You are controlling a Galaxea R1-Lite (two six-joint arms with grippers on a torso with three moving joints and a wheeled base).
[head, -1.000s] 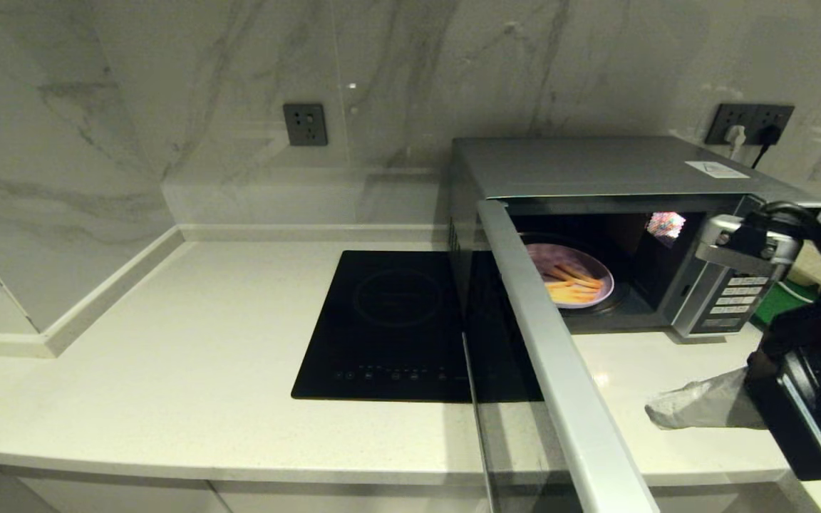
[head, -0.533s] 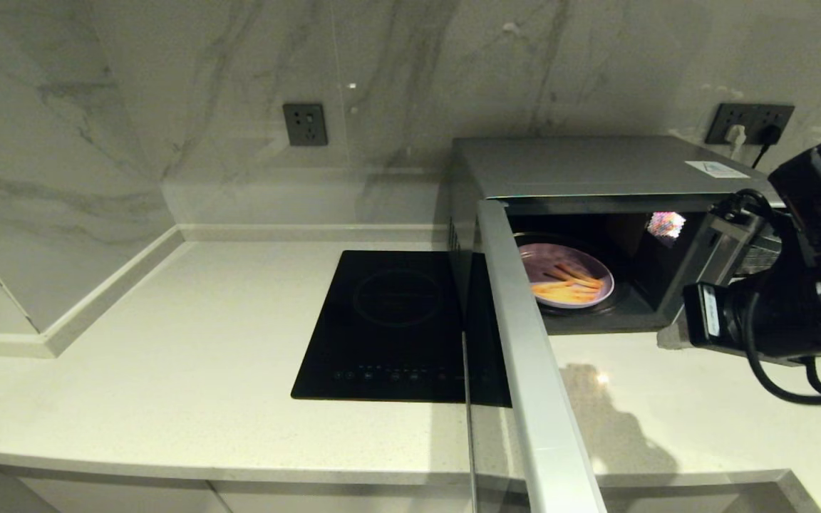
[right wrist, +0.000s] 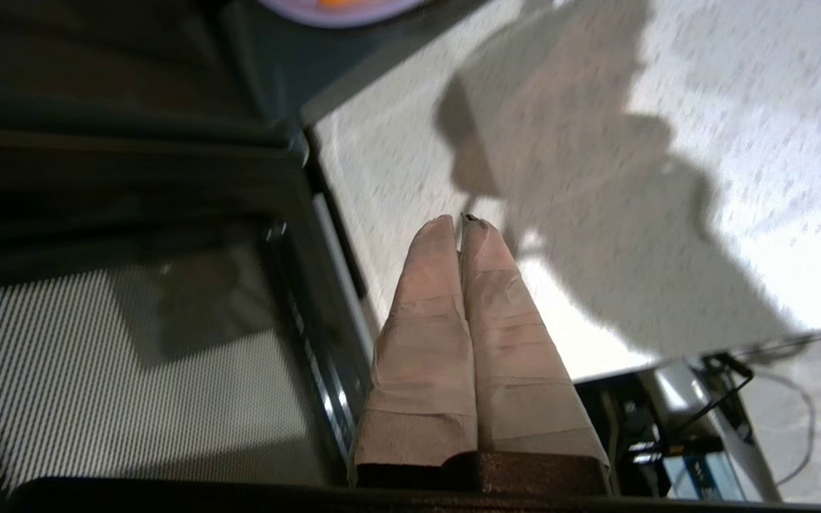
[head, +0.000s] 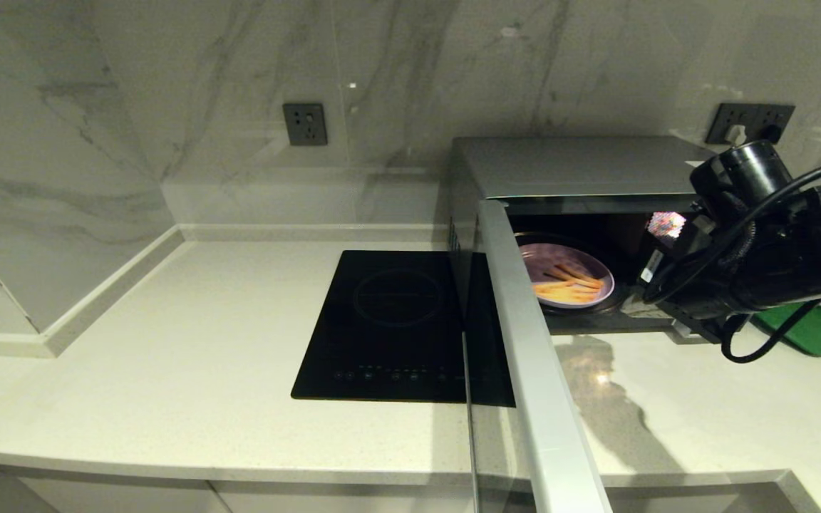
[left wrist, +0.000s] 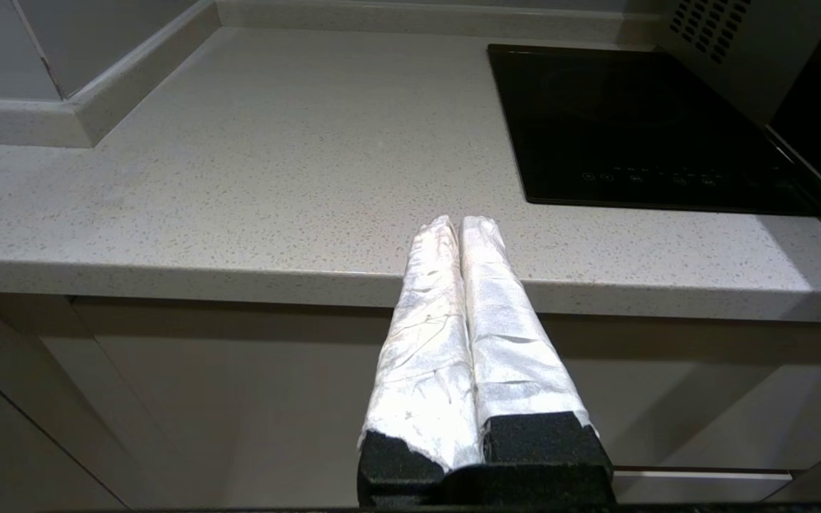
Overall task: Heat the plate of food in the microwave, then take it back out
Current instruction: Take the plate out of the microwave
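The microwave [head: 581, 167] stands at the back right with its door [head: 524, 342] swung open toward me. Inside, on the turntable, lies the plate of food [head: 569, 281], lilac with yellow-orange sticks; its rim [right wrist: 339, 8] just shows in the right wrist view. My right arm hangs in front of the microwave's right side and hides the button panel. My right gripper [head: 635, 306] [right wrist: 460, 221] is shut and empty, low at the right front corner of the opening, over the counter and apart from the plate. My left gripper [left wrist: 459, 222] is shut and empty, parked above the counter's front edge.
A black induction cooktop [head: 396, 320] lies left of the microwave, partly behind the open door [right wrist: 132, 356]. A green tray [head: 817, 329] sits on the counter right of the microwave. Wall sockets [head: 749, 122] with plugs are behind it. The pale countertop [head: 168, 356] spreads to the left.
My right arm has come down a little and swung left, now covering the button panel near the opening. The door has swung slightly wider. The plate has not moved.
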